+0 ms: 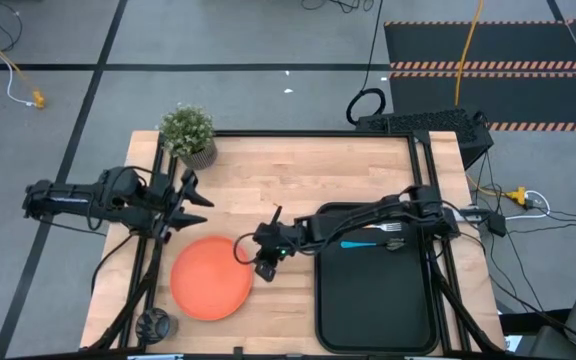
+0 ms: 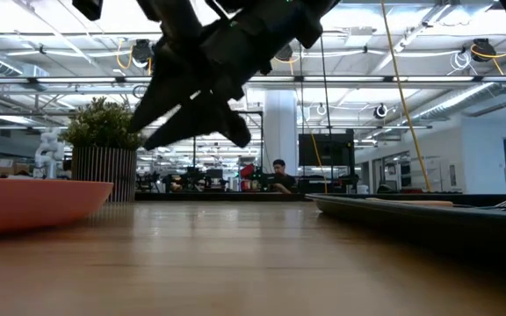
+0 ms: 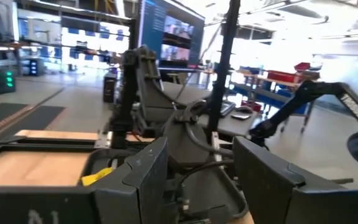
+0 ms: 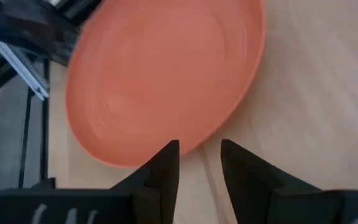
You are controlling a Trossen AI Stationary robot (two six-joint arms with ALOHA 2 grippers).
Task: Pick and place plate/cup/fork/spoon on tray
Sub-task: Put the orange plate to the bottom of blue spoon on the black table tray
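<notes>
The orange plate (image 1: 211,277) lies flat on the wooden table, left of the black tray (image 1: 376,300). In the tray's far part lie the blue-handled spoon (image 1: 358,243) and the fork (image 1: 392,228). The dark cup (image 1: 155,323) stands by the table's near left corner. My right gripper (image 4: 199,148) reaches out over the table to the plate's right rim (image 4: 229,118), open, with its fingertips just short of the rim and nothing between them. My left gripper (image 3: 201,177) hangs open above the table's left side, far from the plate.
A grey pot with a green plant (image 1: 189,137) stands at the table's far left corner. Bare wood lies between the plate and the tray (image 2: 411,213) and along the far edge. The arms' black frames run along both sides of the table.
</notes>
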